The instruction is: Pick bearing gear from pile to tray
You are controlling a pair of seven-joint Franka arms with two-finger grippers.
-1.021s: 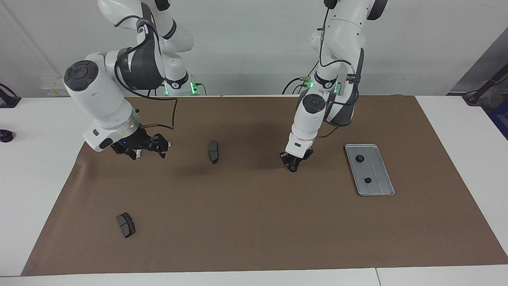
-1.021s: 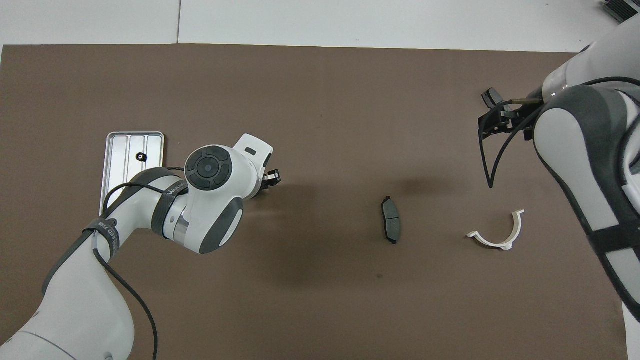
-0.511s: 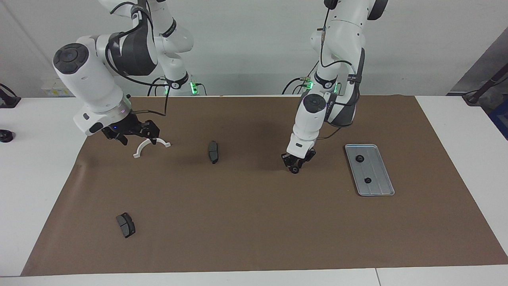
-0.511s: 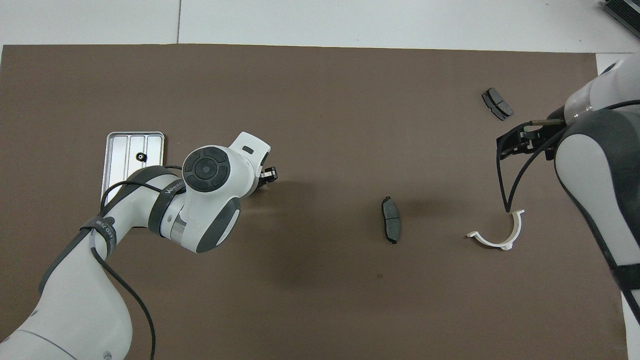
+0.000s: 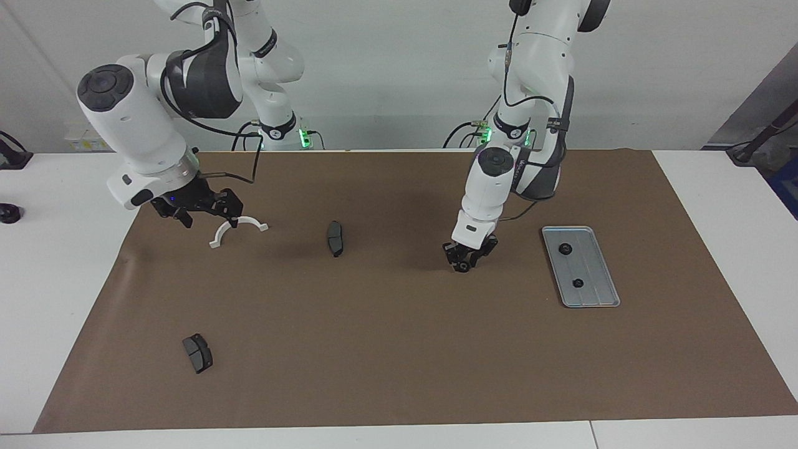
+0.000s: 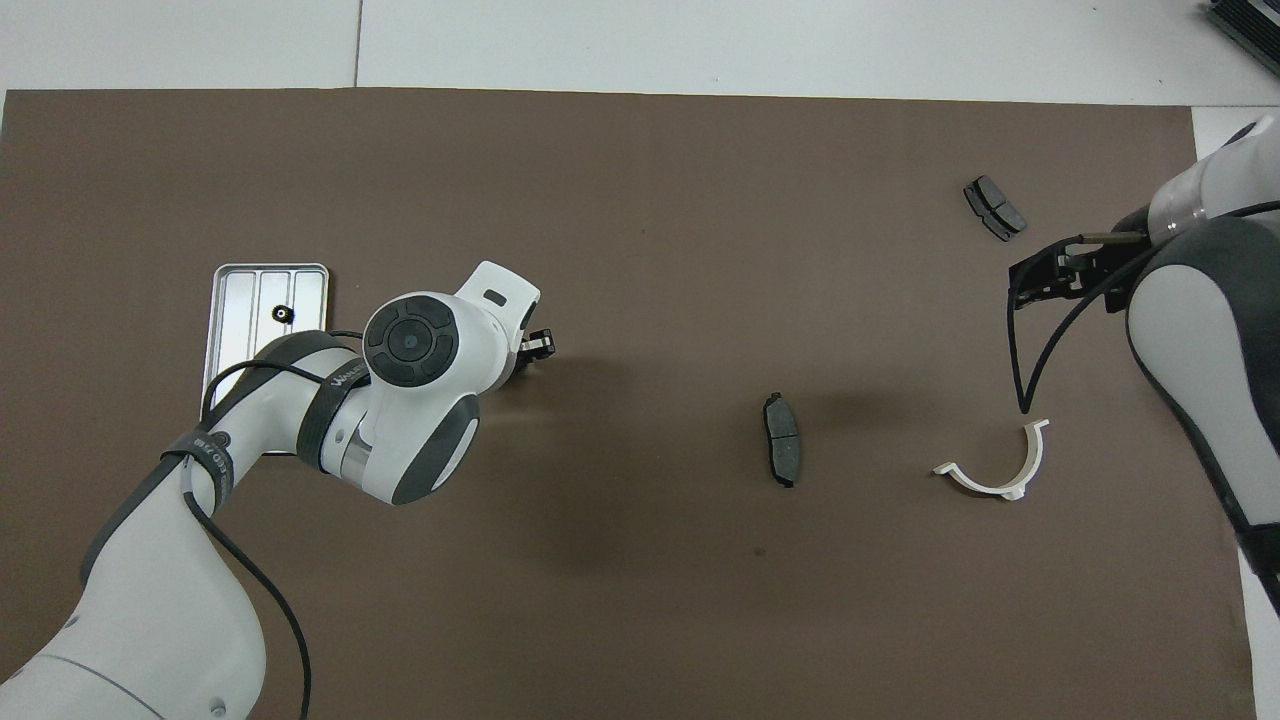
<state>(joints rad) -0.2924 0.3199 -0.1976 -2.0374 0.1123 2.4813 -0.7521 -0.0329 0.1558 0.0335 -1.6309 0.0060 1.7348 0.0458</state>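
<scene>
My left gripper is down at the brown mat's middle, beside the tray on the side toward the right arm's end. A small black bearing gear shows right at its tip; whether it is gripped I cannot make out. In the overhead view the left gripper hides that gear. The silvery grooved tray holds two black gears. My right gripper hangs open and empty over the mat's edge at its own end, just beside the white half-ring.
What is left of the pile lies scattered: one dark brake pad mid-mat near the robots, another brake pad farther out toward the right arm's end, and the white half-ring. White tabletop surrounds the mat.
The right arm has lifted and drawn back toward its own end, uncovering the white half-ring in the facing view. The left gripper has barely shifted over the gear.
</scene>
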